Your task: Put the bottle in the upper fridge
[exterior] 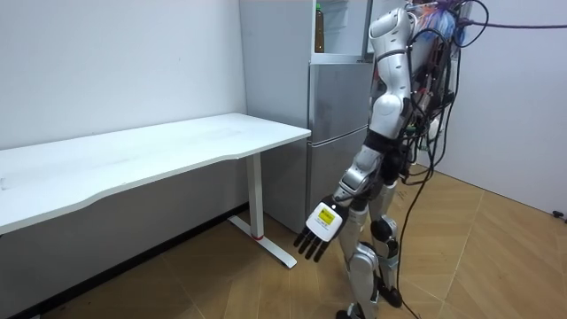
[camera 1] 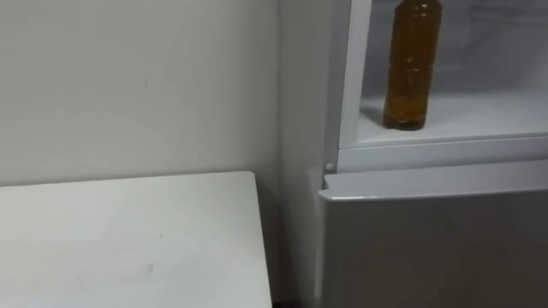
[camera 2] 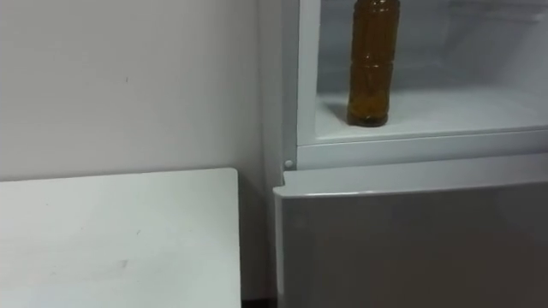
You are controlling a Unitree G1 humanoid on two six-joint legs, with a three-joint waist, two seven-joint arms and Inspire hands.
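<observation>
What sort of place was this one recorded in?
Probably a test room or lab, not a home kitchen: a white desk against a plain wall, a fridge beside it with a bottle in its open upper part, and a wood floor.

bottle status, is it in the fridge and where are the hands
Left hand open, hanging low beside the robot. Bottle upright on the upper fridge shelf, untouched. Nothing in the way.

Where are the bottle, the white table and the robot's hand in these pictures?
bottle (camera 1: pixel 412 73): left eye view, on its amber body.
white table (camera 1: pixel 128 239): left eye view, on its bare top.
left hand (exterior: pixel 319 229): room view, on the back of the hand.
</observation>
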